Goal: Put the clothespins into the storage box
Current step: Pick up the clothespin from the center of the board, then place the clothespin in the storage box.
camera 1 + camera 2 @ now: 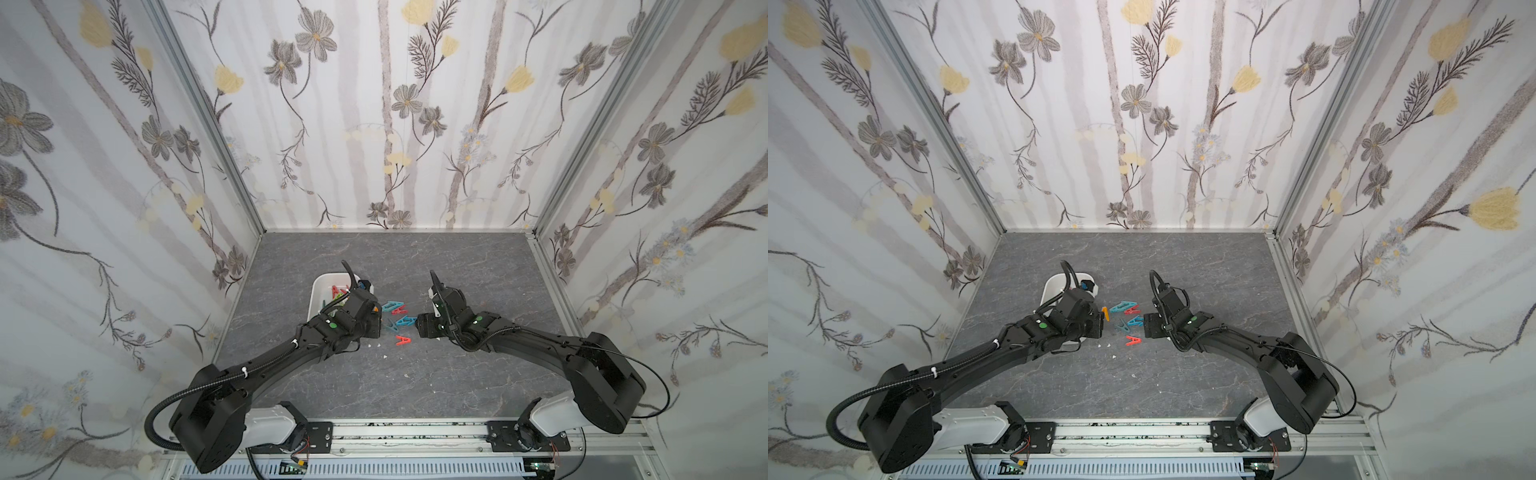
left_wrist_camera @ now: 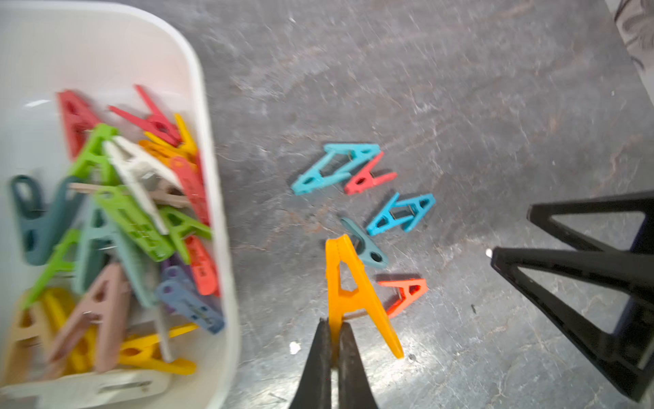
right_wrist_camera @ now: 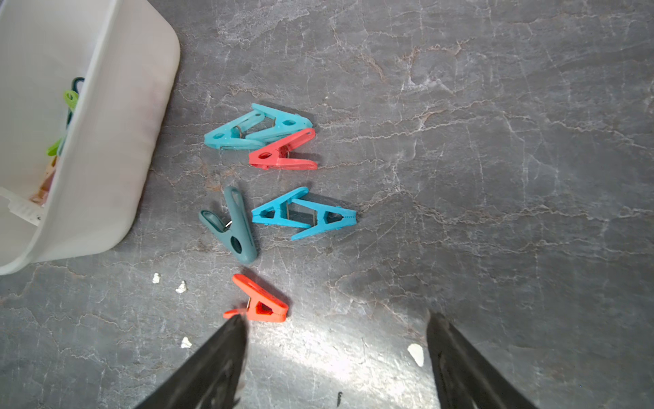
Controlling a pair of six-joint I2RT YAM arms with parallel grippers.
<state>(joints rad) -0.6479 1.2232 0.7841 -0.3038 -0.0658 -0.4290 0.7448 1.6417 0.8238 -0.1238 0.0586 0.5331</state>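
We find most clothespins (image 2: pixel 134 219) already heaped in the storage box (image 2: pixel 226 248). Five lie loose on the worktop (image 3: pixel 495 177) beside it: pale teal pin (image 3: pixel 258 127), red pin (image 3: pixel 283 152), blue pin (image 3: pixel 304 214), dark teal pin (image 3: pixel 233 226), orange-red pin (image 3: pixel 262 301). The left pincer (image 2: pixel 332 325) is clamped on a yellow-orange clothespin (image 2: pixel 354 294), not yet over the box. The right pincer (image 3: pixel 336 317) stands wide, empty.

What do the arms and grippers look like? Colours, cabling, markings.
Both black: left arm, right arm, each on a white base housing. A green dot sits near each wrist. Corrugated black conduit with a white tie runs along the left; a thin black cable loops off the right. The left gripper and right gripper have black tapering fingers; the right's show triangular cut-outs.
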